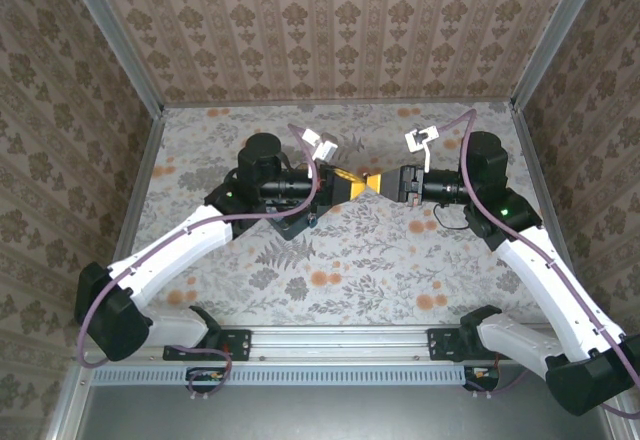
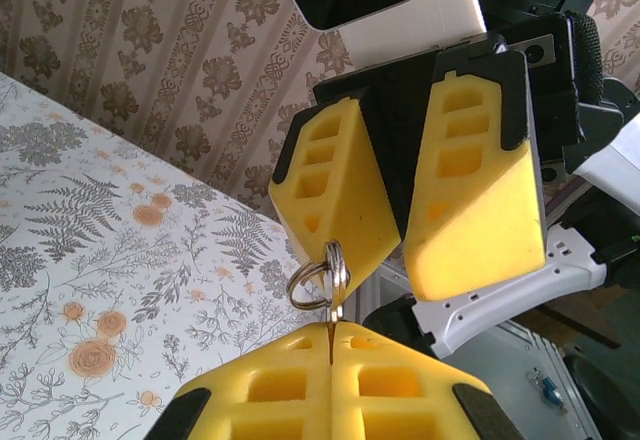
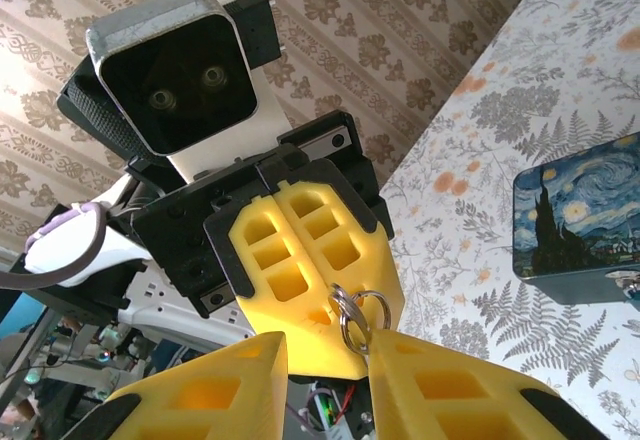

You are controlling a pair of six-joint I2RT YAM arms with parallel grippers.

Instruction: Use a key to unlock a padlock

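Both grippers meet tip to tip in mid-air over the table. My left gripper is shut on the key, whose thin blade sits in the seam between the yellow pads. The key's metal rings stick out past the fingertips. My right gripper is open, its fingers either side of the left gripper's tips, and the rings lie against the inner face of one finger. A small metal part shows at the box's near edge; I cannot tell whether it is the padlock.
A square box printed with a starry-night painting lies on the floral tablecloth below and to one side of the grippers. Patterned walls with metal corner posts close in the table on three sides.
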